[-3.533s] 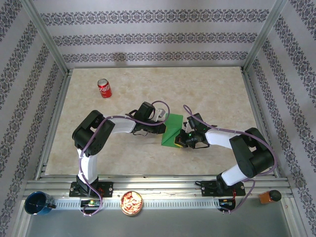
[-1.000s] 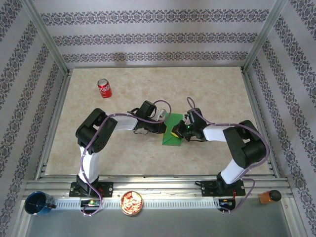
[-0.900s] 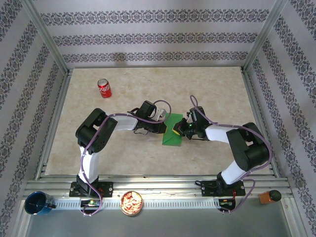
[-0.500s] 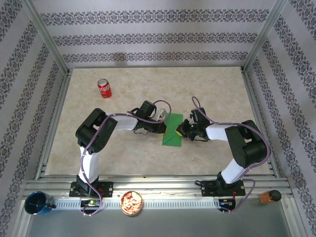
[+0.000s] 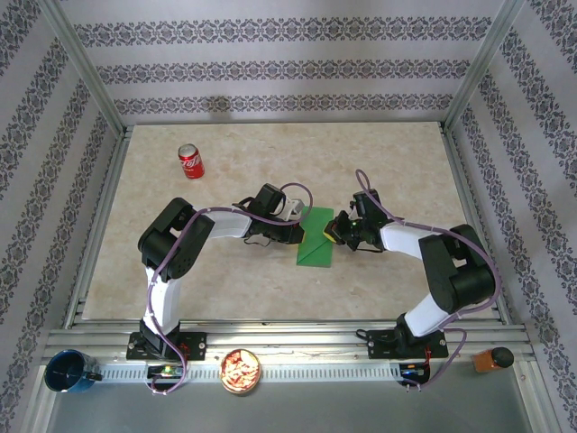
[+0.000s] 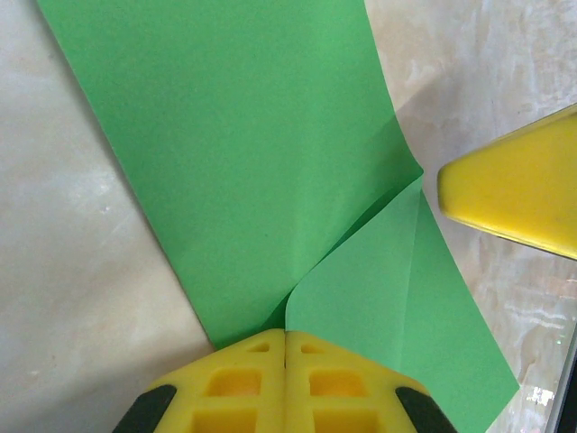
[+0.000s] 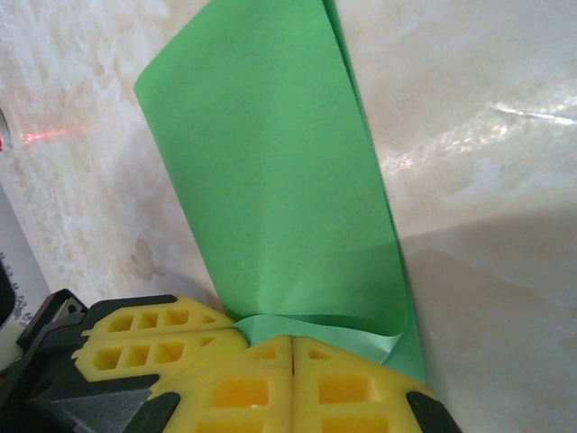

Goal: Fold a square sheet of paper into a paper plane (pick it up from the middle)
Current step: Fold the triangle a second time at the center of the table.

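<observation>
The square sheet of paper (image 6: 243, 153) looks smooth and matt; the table (image 6: 81, 271) is glossy and marble-patterned.

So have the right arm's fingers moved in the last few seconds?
Yes. The right fingers slid along the green paper's right edge, away from the table's near rail, toward the far wall.

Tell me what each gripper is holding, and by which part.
Both pinch the green paper: the left gripper at the edge where a flap folds over, the right gripper at a curled corner.
</observation>
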Tool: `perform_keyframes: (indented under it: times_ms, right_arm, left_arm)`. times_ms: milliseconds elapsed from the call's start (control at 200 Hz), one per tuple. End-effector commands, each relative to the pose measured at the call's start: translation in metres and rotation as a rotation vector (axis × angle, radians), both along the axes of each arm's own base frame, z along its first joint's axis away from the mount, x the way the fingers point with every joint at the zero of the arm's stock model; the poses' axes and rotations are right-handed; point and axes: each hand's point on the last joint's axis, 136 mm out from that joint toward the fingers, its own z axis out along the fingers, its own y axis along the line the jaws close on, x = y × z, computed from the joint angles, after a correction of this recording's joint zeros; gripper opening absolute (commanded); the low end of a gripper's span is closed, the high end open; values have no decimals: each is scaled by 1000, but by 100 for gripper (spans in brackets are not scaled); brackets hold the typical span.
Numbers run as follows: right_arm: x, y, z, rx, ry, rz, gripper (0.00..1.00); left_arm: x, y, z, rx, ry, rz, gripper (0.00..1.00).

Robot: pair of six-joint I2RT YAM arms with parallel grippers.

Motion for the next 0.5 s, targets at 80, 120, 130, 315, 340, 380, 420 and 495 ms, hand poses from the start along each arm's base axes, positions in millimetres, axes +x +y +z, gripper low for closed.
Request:
perform_keyframes:
  times_ms: [80,120,130,315,340,380,420,495]
  right_arm:
    - [-11,-20,-34,-106,82,-30,5]
    - [-12,-25,-38,-138,87,-36,5]
    - [-13,-26,-38,-142,87,-35,5]
    - [-6,-14,-25,-63,61,-3,9]
    - [-4,-8,-18,-32,46,7,9]
    - [0,0,-3,6,7,27,10]
    - [2,8,10,18,-28,53,10]
    - [0,21,21,8,-52,109,10]
  left_arm:
    - [-1,5,-17,32,20,-4,3]
    - [-1,5,-17,34,20,-4,3]
    - [-1,5,-17,33,19,-3,3]
    - [-2,6,-18,30,22,3,3]
    - [-2,5,-18,30,21,2,3]
    - [-2,5,-18,31,21,3,3]
    - [-2,6,-18,31,19,4,3]
    - [-1,5,-17,29,16,4,3]
